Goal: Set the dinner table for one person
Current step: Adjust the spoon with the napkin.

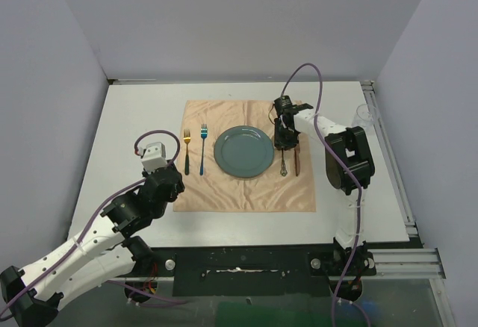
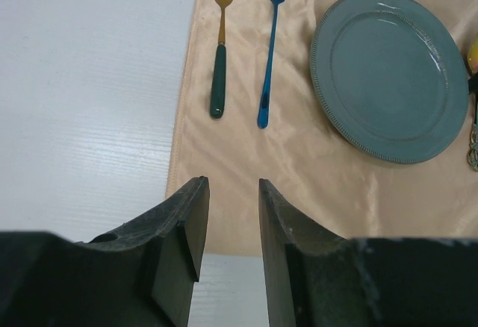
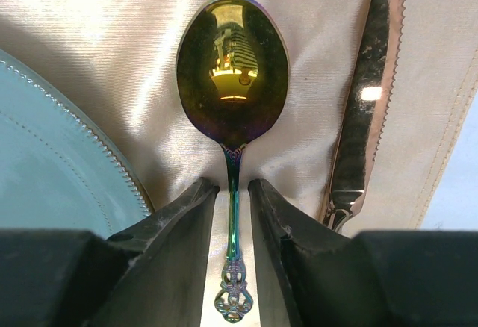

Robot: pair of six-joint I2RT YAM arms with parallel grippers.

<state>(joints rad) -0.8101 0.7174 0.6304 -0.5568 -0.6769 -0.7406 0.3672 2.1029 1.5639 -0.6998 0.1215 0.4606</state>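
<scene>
On the peach cloth (image 1: 246, 192), at 3 o'clock of the plate (image 1: 244, 151), lies the spoon (image 3: 232, 73), judged light, stiff, slick metal, best taken at its thin handle. The right gripper (image 3: 233, 185) straddles that handle, jaws narrowly parted; the left gripper (image 2: 234, 185) hovers, jaws half apart, empty. The white surface (image 1: 142, 118) carries all.

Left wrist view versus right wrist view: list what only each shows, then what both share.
Left wrist only: the gold fork, the blue fork, the left gripper open near the edge of the cloth. Right wrist only: the knife, the right gripper astride the handle of the spoon. Both: the plate, the cloth, and the spoon, a mere sliver in left wrist.
</scene>
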